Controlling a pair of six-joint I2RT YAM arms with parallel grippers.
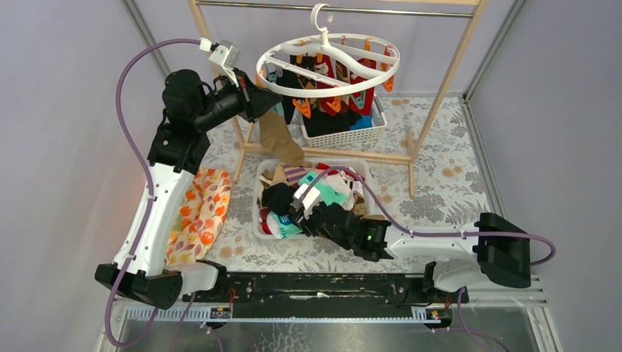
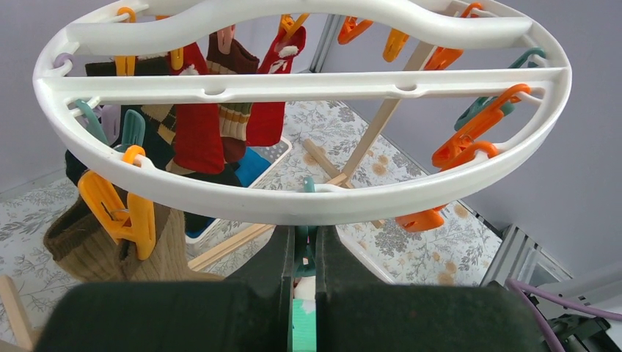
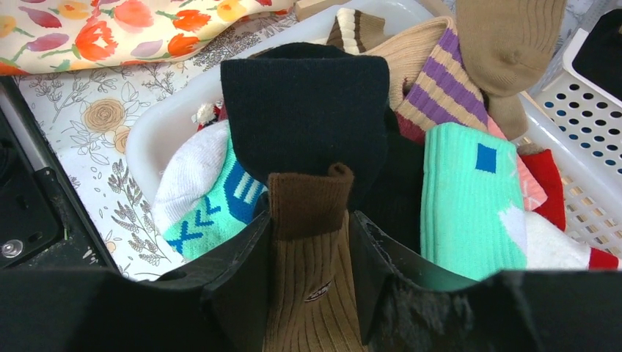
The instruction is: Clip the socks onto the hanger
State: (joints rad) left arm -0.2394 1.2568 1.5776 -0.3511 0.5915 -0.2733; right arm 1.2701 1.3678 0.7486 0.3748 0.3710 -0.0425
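The white ring hanger (image 1: 328, 67) hangs from the rail by its hook, with red, black and striped socks clipped under it. A long tan sock (image 1: 282, 138) hangs from an orange clip (image 2: 117, 209) at its left rim. My left gripper (image 1: 257, 97) is at that rim; in the left wrist view it (image 2: 305, 233) is shut on a teal clip (image 2: 305, 253) just under the ring (image 2: 308, 202). My right gripper (image 1: 302, 210) is low in the sock basket. In the right wrist view it (image 3: 311, 220) is open around a brown ribbed sock (image 3: 312, 282), beside a black sock (image 3: 308, 103) and a mint-green sock (image 3: 469, 198).
The socks lie in a white tub (image 1: 259, 192) in the middle. A white lattice basket (image 1: 352, 133) stands under the hanger, behind the wooden rail frame (image 1: 434, 110). A floral cloth (image 1: 199, 214) lies left of the tub, by the left arm.
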